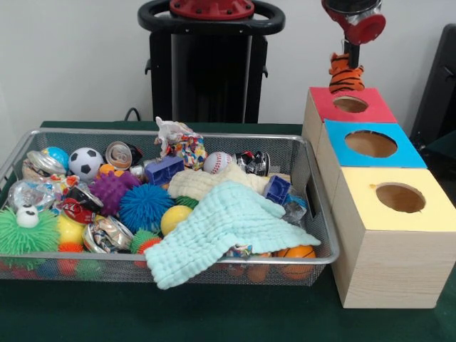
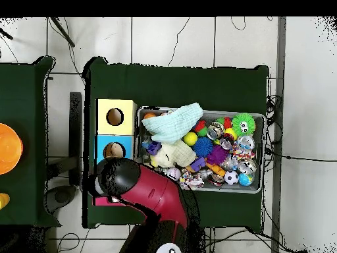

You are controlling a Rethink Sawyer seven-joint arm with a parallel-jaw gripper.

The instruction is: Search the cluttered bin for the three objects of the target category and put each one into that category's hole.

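1. The gripper (image 1: 347, 60) hangs directly above the red box's hole (image 1: 350, 104), closed on a striped tiger toy (image 1: 346, 71) whose long axis points straight down.
2. The toy's lower end sits just over the hole, so lowering it further looks like the next move.
3. The wire bin (image 1: 313, 261) lies beside the 3 boxes, away from the drop.
4. Blue box (image 1: 370, 144) and yellow box (image 1: 399, 198) holes stand clear.
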